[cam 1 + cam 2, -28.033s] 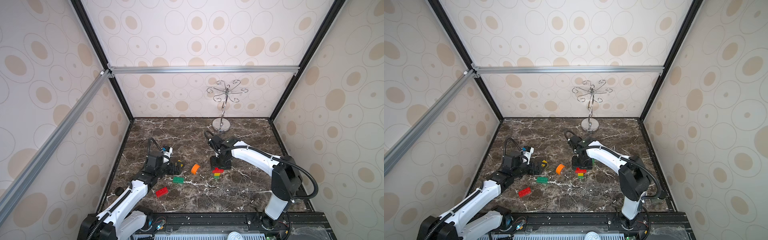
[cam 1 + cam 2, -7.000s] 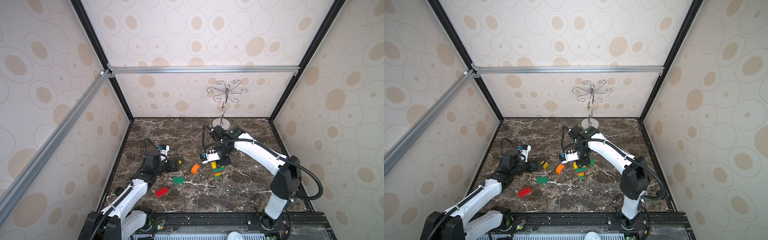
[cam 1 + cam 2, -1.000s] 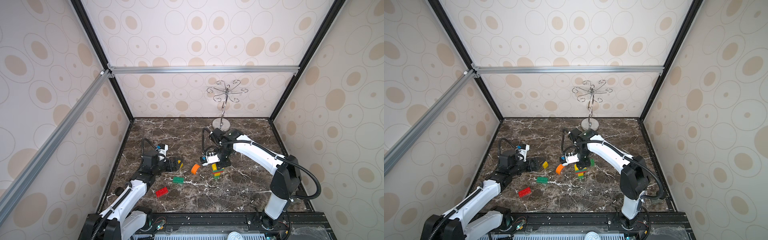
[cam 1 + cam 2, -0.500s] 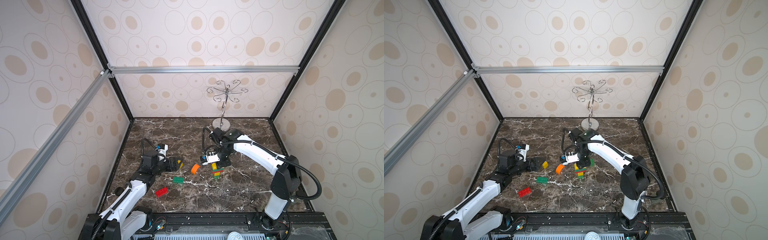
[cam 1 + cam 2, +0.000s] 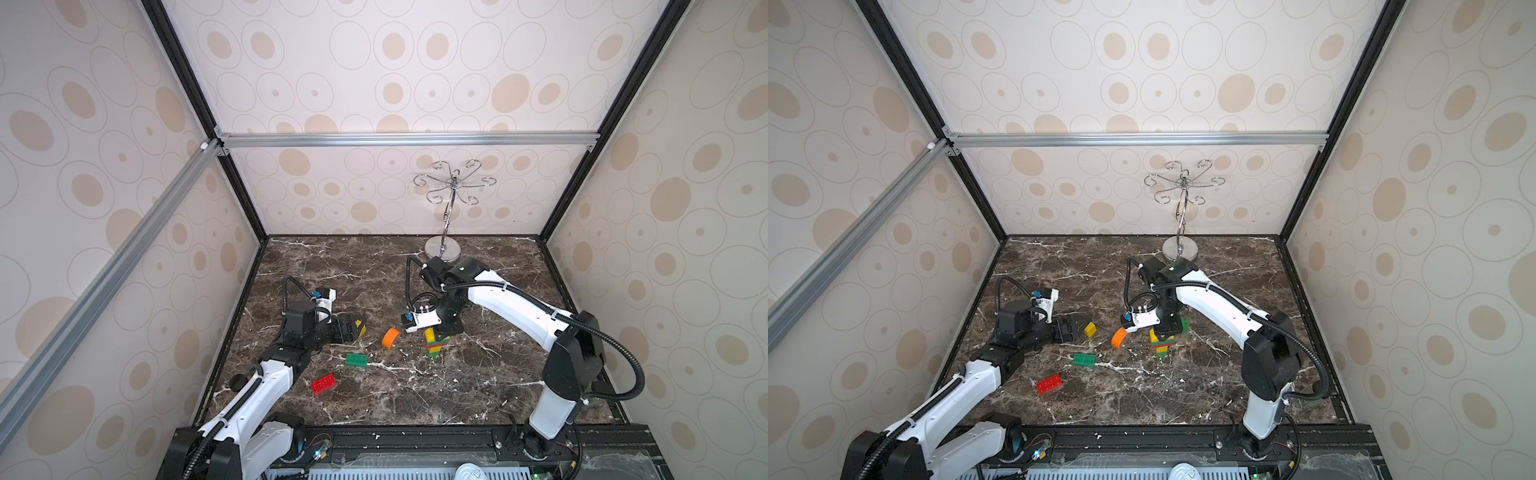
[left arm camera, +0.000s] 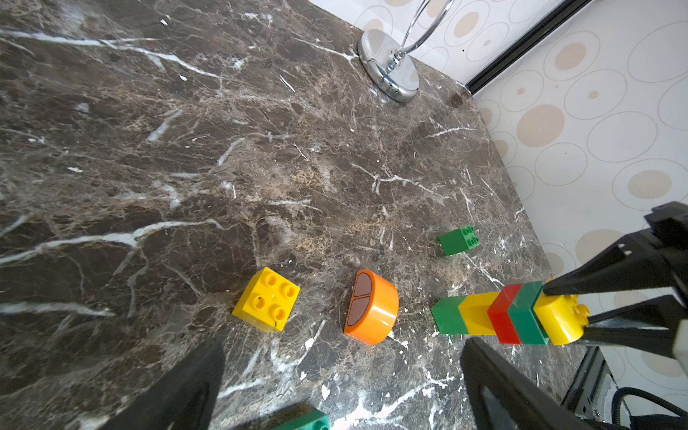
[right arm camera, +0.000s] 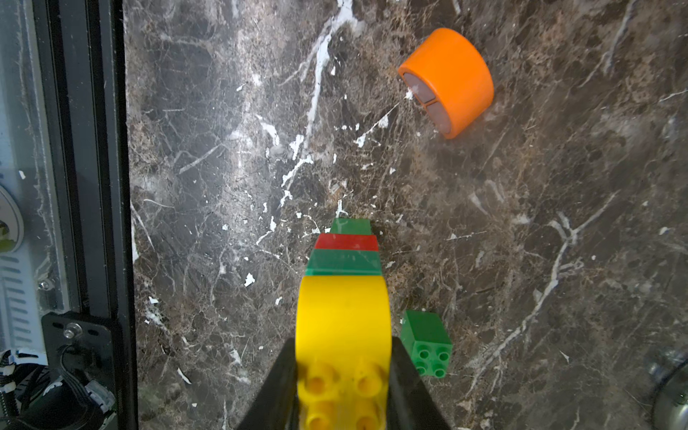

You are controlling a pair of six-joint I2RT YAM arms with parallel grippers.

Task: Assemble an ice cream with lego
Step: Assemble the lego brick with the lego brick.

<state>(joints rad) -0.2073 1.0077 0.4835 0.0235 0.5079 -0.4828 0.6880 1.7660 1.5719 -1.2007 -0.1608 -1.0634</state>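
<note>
While your right gripper (image 5: pixel 448 329) sits clamped on top of the brick tower (image 5: pixel 433 345) mid-table in both top views, your left gripper (image 5: pixel 353 328) hangs wide open and empty beside the yellow square brick (image 5: pixel 1090 329). The orange dome (image 5: pixel 390 337), long green brick (image 5: pixel 356 360) and red brick (image 5: pixel 323 383) lie loose.

Left wrist view: the tower reads green, yellow, red, green, with the yellow dome (image 6: pixel 558 320) flush on top, pinched between the right jaws.

Right wrist view: same grip, and the small green brick (image 7: pixel 426 342) is just beside the base. I'd call it well along; the orange dome looks like what's left to add.
</note>
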